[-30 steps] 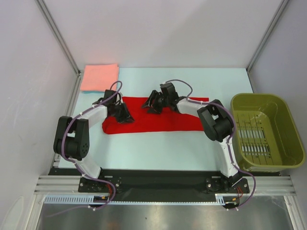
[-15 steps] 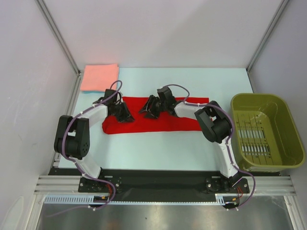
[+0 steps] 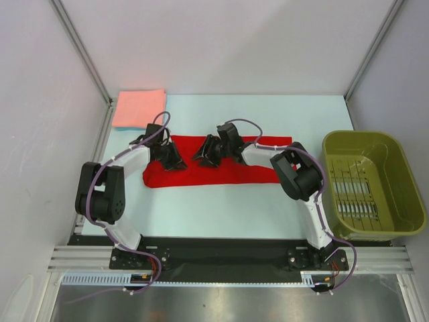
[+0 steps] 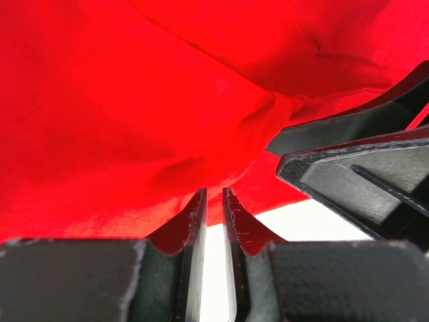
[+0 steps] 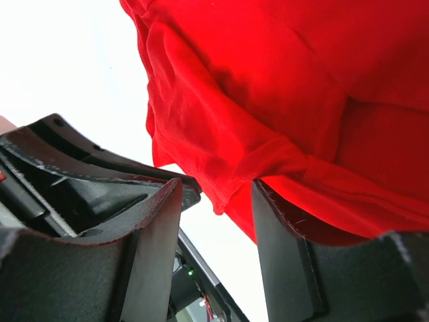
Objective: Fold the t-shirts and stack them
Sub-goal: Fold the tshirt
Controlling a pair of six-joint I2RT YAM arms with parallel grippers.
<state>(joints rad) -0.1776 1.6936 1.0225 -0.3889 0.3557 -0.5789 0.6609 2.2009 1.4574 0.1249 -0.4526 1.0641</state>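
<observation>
Right wrist view: right gripper (image 5: 218,191) open around red shirt (image 5: 281,87) fold — close fully; left gripper (image 4: 213,192) has yet to pinch it — then lift together.

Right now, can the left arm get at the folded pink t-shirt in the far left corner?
Probably yes: the pink t-shirt lies just beyond the left tool, with nothing between them. But the tool seems closed on nothing, so it must open first.
</observation>
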